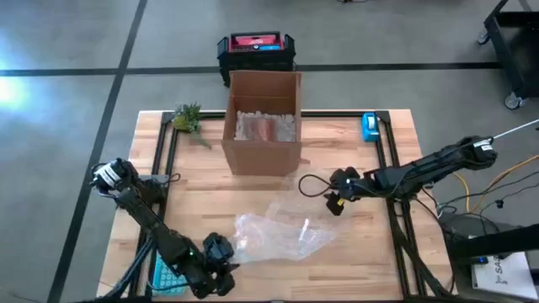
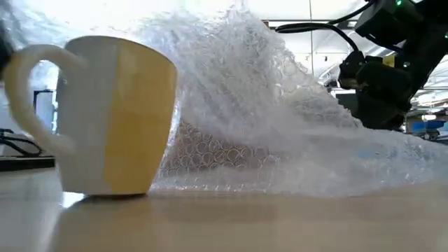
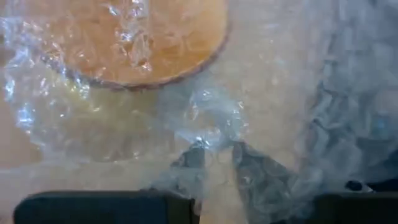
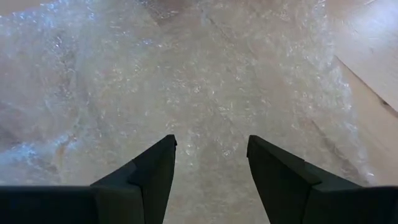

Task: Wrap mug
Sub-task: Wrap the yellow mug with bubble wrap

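Note:
A yellow and white mug [image 2: 119, 115] stands upright on the table, its handle showing in the low view. In the left wrist view its round mouth [image 3: 143, 37] shows through the wrap. In the high view I cannot make it out. A sheet of clear bubble wrap [image 1: 282, 231] lies crumpled on the near middle of the table and rises in a heap [image 2: 266, 119] behind the mug. My left gripper [image 1: 221, 252] is at the wrap's left edge, partly open. My right gripper [image 1: 337, 198] hangs open over the wrap's right part [image 4: 205, 74], with nothing between its fingers. My left gripper has its two fingers [image 3: 252, 165] at the sheet's left edge beside the mug. The wrap lies over the fingers and veils them, so whether any of it is pinched between them, in one layer or several, cannot be told.
An open cardboard box [image 1: 263, 126] with pale filling stands at the far middle. A green sprig [image 1: 187, 118] lies far left, a blue tape holder [image 1: 370, 126] far right, a teal thing [image 1: 166, 276] near left. A black cable [image 1: 312, 183] loops beside my right gripper.

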